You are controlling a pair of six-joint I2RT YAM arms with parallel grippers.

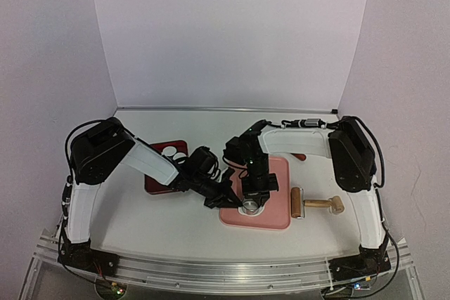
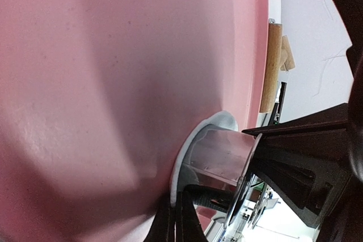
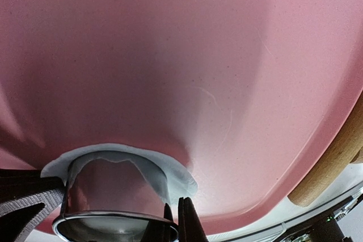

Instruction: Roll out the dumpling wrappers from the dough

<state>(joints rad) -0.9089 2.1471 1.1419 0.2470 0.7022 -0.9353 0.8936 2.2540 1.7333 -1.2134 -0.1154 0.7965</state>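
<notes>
Cutting step in hand: my right gripper (image 1: pixel 254 200) was clamped on the ring cutter (image 3: pixel 110 196), pressed into the dough (image 3: pixel 176 177) on the pink mat (image 3: pixel 170 55), my left gripper (image 1: pixel 226 199) pinched together at the dough's rim; next, I judged, a clean straight lift to free the cut round.

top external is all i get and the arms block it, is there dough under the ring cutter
Observer: Yes. The ring cutter stands on flattened dough, a ragged white rim showing round its base.
Operator: who holds the cutter
Observer: The right gripper, jaws shut on its rim.
Operator: and the left jaws
Observer: Shut; the left gripper sits at the dough's edge beside the cutter. Whether it pinches the dough I cannot tell.
</notes>
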